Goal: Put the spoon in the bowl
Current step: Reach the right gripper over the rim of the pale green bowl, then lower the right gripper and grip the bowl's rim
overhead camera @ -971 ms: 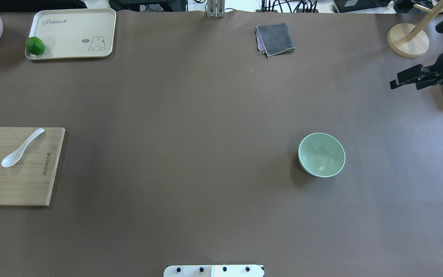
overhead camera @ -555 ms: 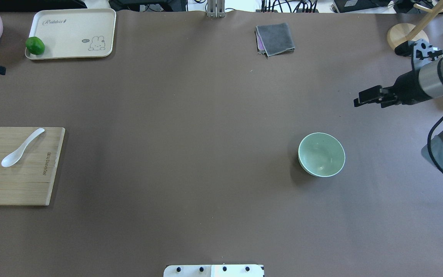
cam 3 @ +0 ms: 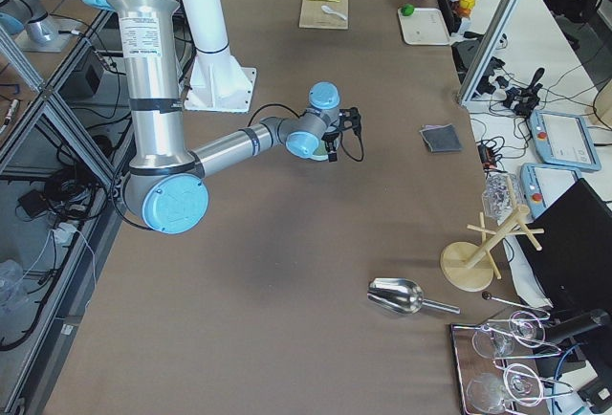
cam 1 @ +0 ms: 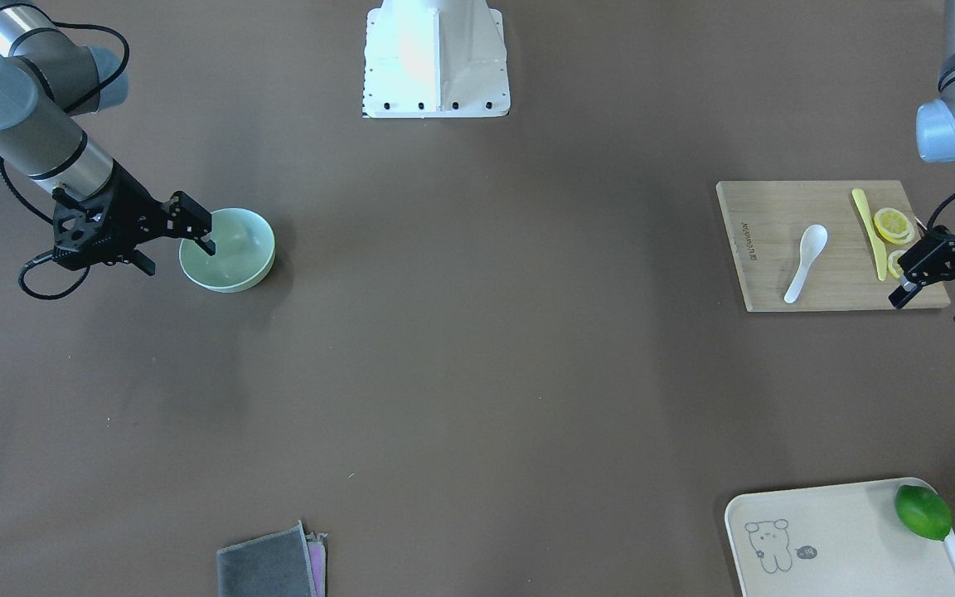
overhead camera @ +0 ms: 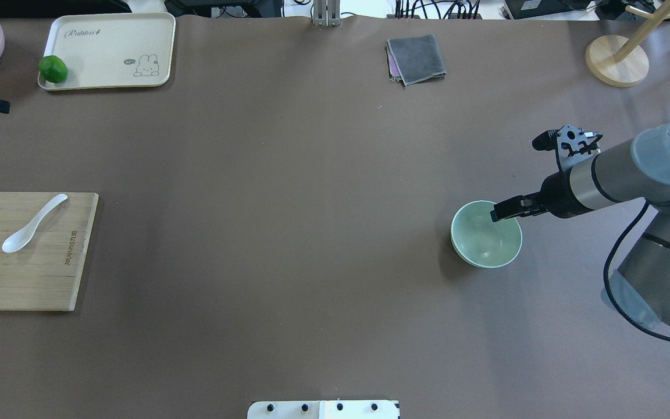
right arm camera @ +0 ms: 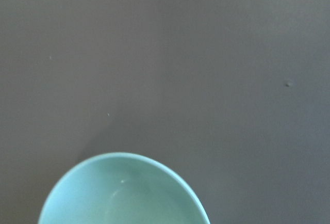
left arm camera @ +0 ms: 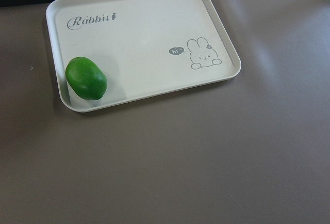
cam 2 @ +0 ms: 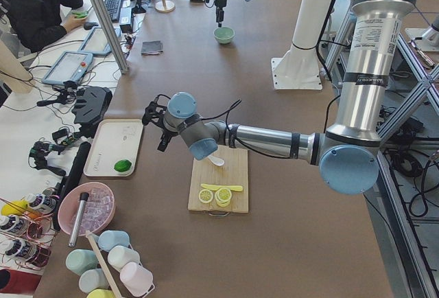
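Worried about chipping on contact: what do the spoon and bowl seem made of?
Spoon: glossy white, thick-walled; looks like glazed ceramic, possibly melamine. Bowl: smooth pale mint with shiny highlights inside; glazed ceramic or melamine, the pictures cannot settle which.

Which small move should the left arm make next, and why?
Probably move the open left gripper across the cutting board until it is over the spoon. The spoon lies untouched there, while the gripper hovers at the board's outer edge near the lemon slices.
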